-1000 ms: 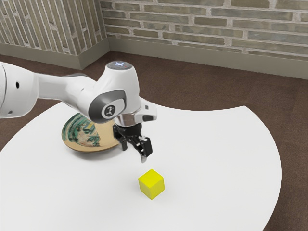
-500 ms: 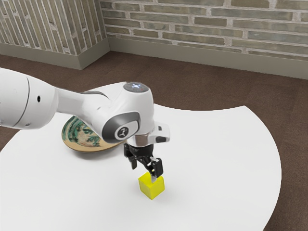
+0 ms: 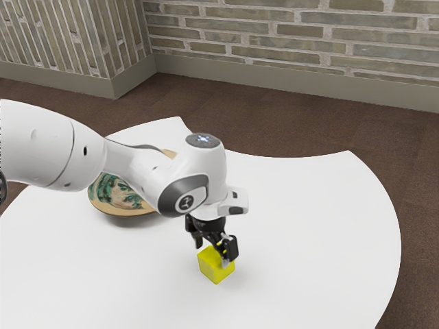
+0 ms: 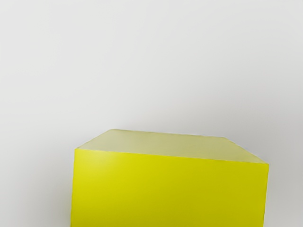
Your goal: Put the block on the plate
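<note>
The block sits on the white table, well apart from the plate. The fingers are down around it and stand wide apart, with one in front of the block's upper corner toward the exterior view's right and the other beyond its opposite side. They have no visible grip on it; whether either one touches it, I cannot tell.

In the wrist view the block is just under the hand, its edges straight, with a broad bright yellow face and a paler one meeting along a crisp line. White surface runs out past the sides that show.

White table lies between the block and the plate, and a wide stretch of it reaches from the block to the curved edge at the exterior view's right. The table's far edge bends inward between two points.

The plate is round and shallow, toward the exterior view's left, with a tan rim and a green pattern on its visible inside. The arm hides part of it. Past the table are a brown floor and a brick wall
</note>
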Controlling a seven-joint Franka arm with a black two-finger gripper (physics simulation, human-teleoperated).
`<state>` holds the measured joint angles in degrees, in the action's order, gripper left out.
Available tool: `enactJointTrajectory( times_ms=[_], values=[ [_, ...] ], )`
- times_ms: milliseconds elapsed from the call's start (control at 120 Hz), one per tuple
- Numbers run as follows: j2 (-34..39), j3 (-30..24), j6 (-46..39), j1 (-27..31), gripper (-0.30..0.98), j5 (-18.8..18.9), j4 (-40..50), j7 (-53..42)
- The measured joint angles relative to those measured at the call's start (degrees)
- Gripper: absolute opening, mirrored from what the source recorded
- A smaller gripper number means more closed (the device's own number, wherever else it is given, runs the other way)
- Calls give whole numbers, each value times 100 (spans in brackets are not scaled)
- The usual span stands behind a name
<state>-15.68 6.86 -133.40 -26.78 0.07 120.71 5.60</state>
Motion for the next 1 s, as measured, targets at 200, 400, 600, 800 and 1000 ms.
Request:
enactJointTrajectory(
  times_ms=[200, 400, 600, 800, 1000],
  values=[
    [-157, -2, -120, -12, 69, -60, -9, -68],
    [-263, -2, -227, -12, 56, -136, -11, -118],
    [-272, -1, -268, -21, 43, -148, -19, -134],
    [-233, 4, -286, -41, 39, -136, -18, -119],
    [125, 17, -238, -48, 37, -91, 9, -86]
  ],
)
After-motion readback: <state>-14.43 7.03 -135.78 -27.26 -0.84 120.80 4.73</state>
